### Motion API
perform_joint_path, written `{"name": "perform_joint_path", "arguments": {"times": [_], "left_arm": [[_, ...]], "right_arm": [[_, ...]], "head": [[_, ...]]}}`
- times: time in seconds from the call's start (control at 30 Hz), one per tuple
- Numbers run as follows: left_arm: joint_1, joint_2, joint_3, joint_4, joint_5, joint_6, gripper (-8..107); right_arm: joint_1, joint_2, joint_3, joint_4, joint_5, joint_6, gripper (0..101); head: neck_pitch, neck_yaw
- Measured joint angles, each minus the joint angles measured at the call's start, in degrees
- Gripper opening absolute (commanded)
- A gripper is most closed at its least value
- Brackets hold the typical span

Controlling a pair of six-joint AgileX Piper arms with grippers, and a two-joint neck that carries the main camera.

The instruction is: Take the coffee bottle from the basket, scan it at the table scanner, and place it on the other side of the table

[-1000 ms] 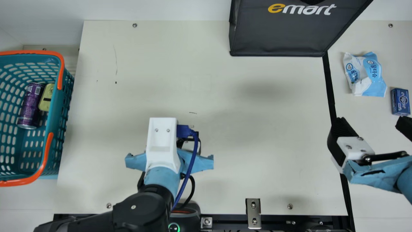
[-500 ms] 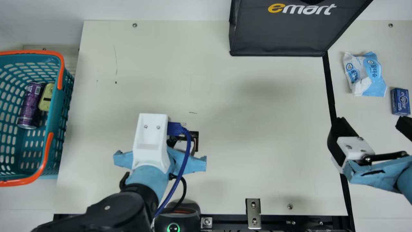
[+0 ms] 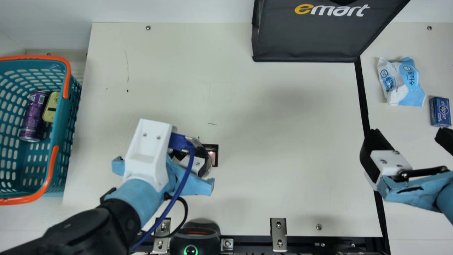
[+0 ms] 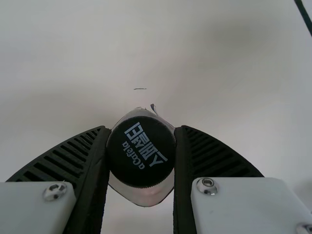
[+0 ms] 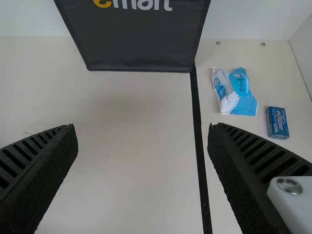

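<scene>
Cream table below, left gripper pinches coffee bottle between jaws; right gripper spread.

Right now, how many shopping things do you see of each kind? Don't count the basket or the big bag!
Bottles: 1, the coffee bottle in the left claw
Cans: 1, the purple can
Yellow containers: 1
Soft packets: 1, white and blue
Small boxes: 1, blue
Total: 5
</scene>
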Motion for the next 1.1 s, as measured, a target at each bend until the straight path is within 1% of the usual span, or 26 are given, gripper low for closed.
{"name": "perform_joint_path", "arguments": {"times": [0.23,0.43,0.77,1.1], "left_arm": [[3.97,-4.06,2.61,-5.26,-5.25,9.15,-8],[6.84,-6.52,4.22,-10.7,-7.7,18.2,-8],[10.66,-9.73,4.74,-19.92,-7.6,34.14,-8],[14.78,-11.96,5.3,-26.79,-8.22,48.02,-8]], "right_arm": [[0.0,0.0,0.0,0.0,0.0,0.0,95],[0.0,0.0,0.0,0.0,0.0,0.0,95],[0.0,0.0,0.0,0.0,0.0,0.0,95],[0.0,0.0,0.0,0.0,0.0,0.0,95]], "head": [[-0.09,0.0],[0.0,0.0],[-0.09,0.0],[0.0,0.0]]}}
